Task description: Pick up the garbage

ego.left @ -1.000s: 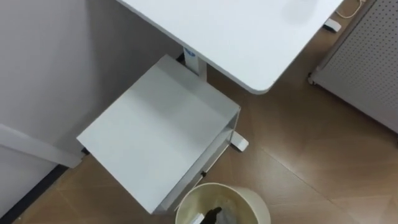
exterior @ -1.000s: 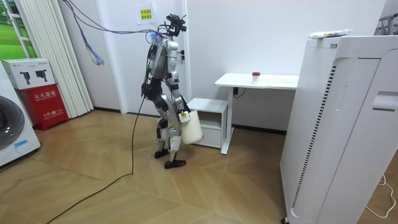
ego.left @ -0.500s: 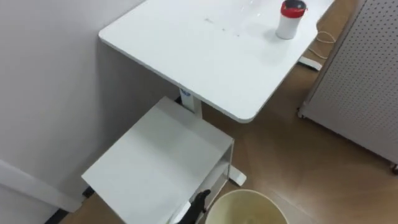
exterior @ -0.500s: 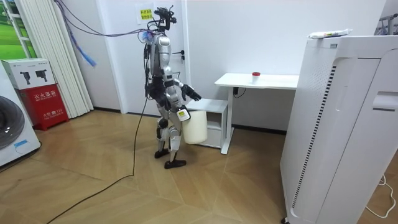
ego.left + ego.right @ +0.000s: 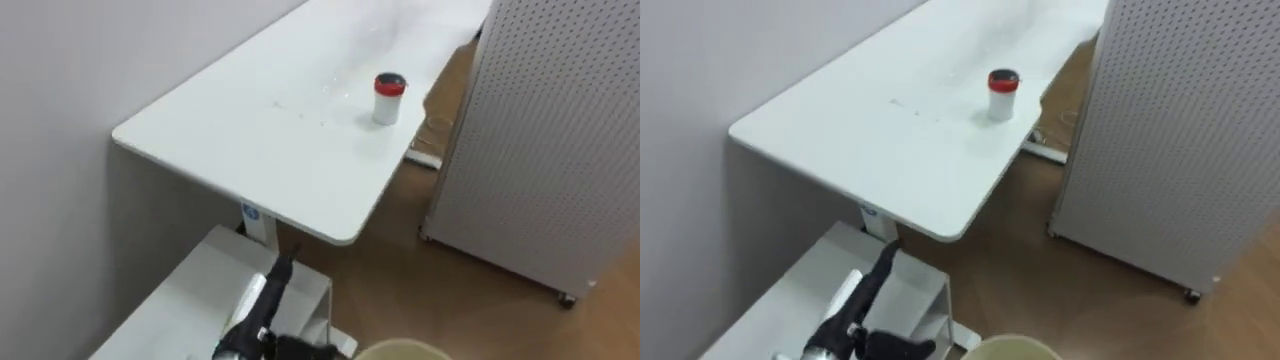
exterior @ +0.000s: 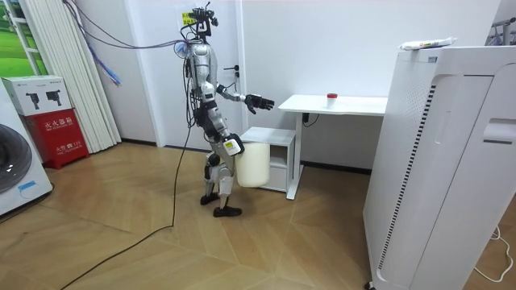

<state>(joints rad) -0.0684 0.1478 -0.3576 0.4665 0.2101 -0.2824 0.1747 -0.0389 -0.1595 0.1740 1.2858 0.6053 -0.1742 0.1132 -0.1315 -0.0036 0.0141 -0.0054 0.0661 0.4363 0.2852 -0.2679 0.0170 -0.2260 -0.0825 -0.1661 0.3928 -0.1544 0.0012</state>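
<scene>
The robot is straightening up beside the low white shelf unit [image 5: 190, 305], and its head is lifting with it. The eye views are swinging off the waste bin [image 6: 250, 163] and up onto the counter [image 5: 250, 130], so that shift is the camera's, not the furniture's. It is bringing the garbage into sight: a small red-lidded container [image 5: 388, 98] is standing upright on the counter top, toward the edge nearest the perforated white panel [image 5: 540, 150].

The left robot hand [image 6: 260, 102] is coming up from beside the body and stretching forward at counter height, fingers released and spread, holding nothing. It is hanging just short of the counter's near end, with the container well apart from it, further along the top. The right robot hand [image 6: 231, 146] is staying low at the hip, clenched on the waste bin's rim and carrying the bin just beside the shelf unit. The feet are not moving.

My read is that the search is finishing and the reach is beginning. From this spot the container is looking too far along, so a step or a lean toward it is probably needed before any grasp.
</scene>
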